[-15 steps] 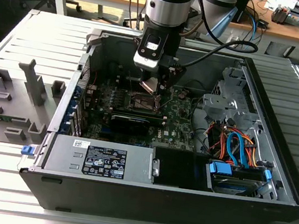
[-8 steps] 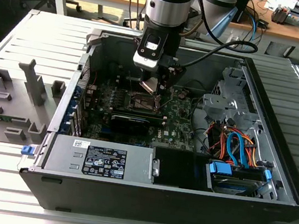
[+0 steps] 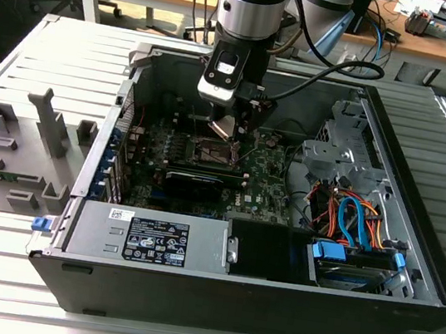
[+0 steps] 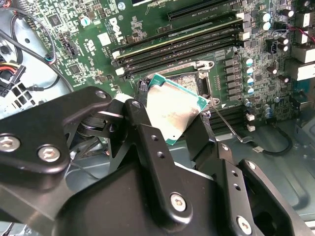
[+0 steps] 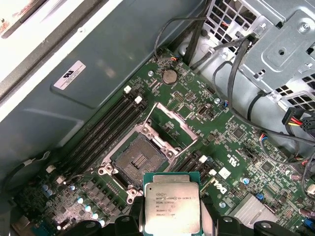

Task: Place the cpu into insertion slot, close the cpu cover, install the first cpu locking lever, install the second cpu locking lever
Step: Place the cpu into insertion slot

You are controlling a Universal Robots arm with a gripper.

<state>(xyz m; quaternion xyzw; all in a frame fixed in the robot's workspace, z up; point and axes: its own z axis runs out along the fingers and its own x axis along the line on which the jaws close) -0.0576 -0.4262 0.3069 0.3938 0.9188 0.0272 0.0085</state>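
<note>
Slatted metal table (image 3: 20,61), open computer case (image 3: 419,205). Inside, toward far side: cpu (image 5: 171,209) pinched by its edges in gripper (image 4: 171,118), hovering near empty insertion slot (image 5: 139,160), cpu cover (image 5: 176,119) raised. Likely best: square corners to slot, lower level, release gently.

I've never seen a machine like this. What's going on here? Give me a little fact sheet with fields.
setting: open computer case with a green circuit board inside
gripper: shut on the cpu, gripping its edges
cpu: held off the board, near the insertion slot, not in it
insertion slot: empty, dark centre showing
cpu cover: swung open, standing up beside the slot
work so far: chip not yet seated, cover not closed
</note>
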